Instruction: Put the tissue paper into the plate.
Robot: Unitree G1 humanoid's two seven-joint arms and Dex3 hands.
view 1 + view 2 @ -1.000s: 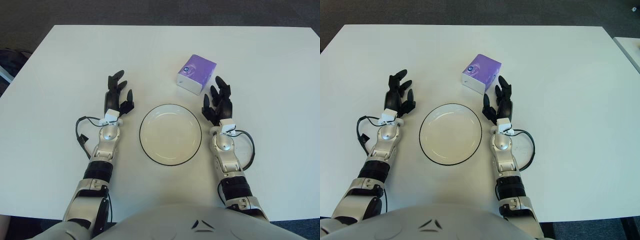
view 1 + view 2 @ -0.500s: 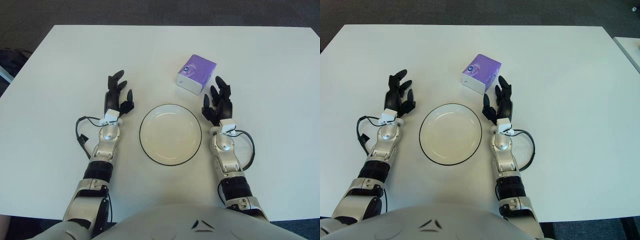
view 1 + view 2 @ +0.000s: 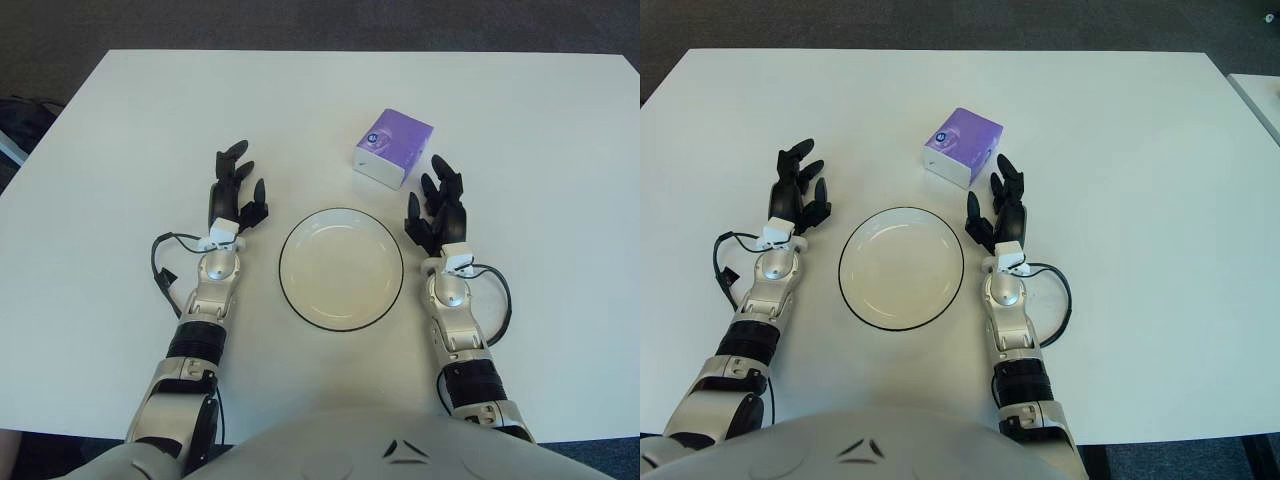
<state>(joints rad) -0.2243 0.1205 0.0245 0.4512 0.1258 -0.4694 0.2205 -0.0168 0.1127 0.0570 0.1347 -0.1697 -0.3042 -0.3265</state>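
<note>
- I see my left hand flat on the table, left of the plate, fingers spread and holding nothing
- The plate sits between my hands, with nothing in it
- The tissue pack lies on the table beyond the plate's right side
- My right hand is just right of the plate, fingers apart, tips near the pack but not touching it

A white table carries a round plate near the middle. A purple tissue pack lies farther back, to the right.
</note>
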